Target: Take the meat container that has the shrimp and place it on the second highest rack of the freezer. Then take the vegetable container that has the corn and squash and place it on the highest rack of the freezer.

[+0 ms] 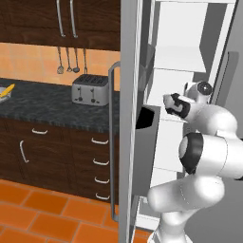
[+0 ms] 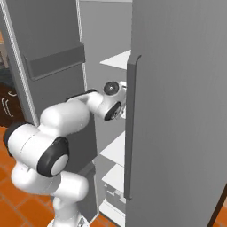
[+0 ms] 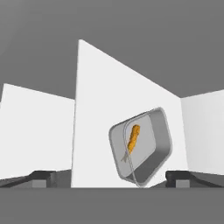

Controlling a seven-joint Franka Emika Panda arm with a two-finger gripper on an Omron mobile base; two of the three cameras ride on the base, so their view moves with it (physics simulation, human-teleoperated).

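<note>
My hand (image 3: 111, 177) spread wide, grasping nothing, touching nothing; finger tips (image 3: 43, 175) apart at both sides. Container (image 3: 140, 146) sits ahead of hand on white rack (image 3: 100, 109) inside freezer (image 1: 128, 118), clear of both tips. Shrimp (image 3: 133, 138) lies in container, near its middle. My arm reaches into freezer between open doors. Toaster (image 1: 90, 88) on bench (image 1: 42, 102), left of freezer. No readable writing, no labels anywhere.
</note>
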